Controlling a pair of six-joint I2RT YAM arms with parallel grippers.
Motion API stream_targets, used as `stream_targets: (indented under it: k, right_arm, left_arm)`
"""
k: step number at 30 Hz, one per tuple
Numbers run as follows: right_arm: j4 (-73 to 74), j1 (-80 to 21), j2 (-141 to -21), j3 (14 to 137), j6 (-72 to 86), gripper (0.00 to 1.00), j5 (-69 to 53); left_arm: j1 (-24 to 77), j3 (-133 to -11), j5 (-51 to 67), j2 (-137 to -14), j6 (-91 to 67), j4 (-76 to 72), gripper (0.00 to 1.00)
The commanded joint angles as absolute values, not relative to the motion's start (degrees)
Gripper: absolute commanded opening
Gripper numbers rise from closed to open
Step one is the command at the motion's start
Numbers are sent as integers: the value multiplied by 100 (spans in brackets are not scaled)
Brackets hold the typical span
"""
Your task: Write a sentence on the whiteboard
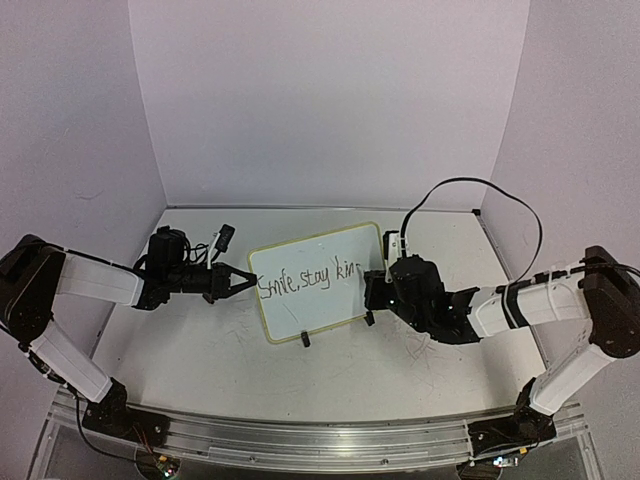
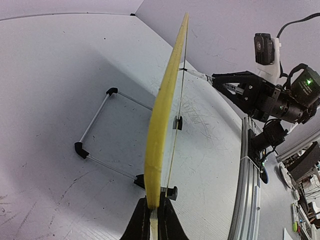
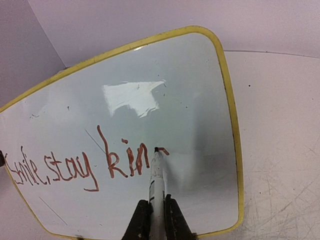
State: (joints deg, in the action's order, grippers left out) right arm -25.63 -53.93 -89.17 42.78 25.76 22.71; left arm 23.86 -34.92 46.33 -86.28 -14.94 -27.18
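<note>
Whiteboard [image 1: 310, 283] stands propped on the table [image 1: 200, 360], left gripper [image 2: 152, 212] pinching its edge, right gripper [image 3: 156, 212] clamped on the marker [image 3: 157, 175]. I fear a hard press tips it, spoiling the sentence [image 3: 75, 167].

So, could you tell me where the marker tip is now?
In the right wrist view, the marker tip touches the whiteboard just right of "kin".

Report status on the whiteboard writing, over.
Left claw shut on whiteboard edge. Right claw shut on marker, tip on board. Sentence reads "Smile, stay kin", last word unfinished. Nothing blocking.
</note>
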Motion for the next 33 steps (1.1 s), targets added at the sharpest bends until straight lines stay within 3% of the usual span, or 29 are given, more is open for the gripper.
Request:
stream_targets:
  k: [1,23,33]
  right_arm:
    - [-2576,-5410,-8992,4379,2691,0,2210]
    - [-2405,-5424,-8794,3942,3064,0,2300]
    - [-2568,-5353,-8918,4314,2712,0,2555]
  left_arm:
    - [2388,-3579,4588,-8552,-1400,-2496,0]
    - [2385,-3568,4612,-8565,-1404,-2492,0]
    - [2383,-3573,4635,-8566,-1397,-2496,0]
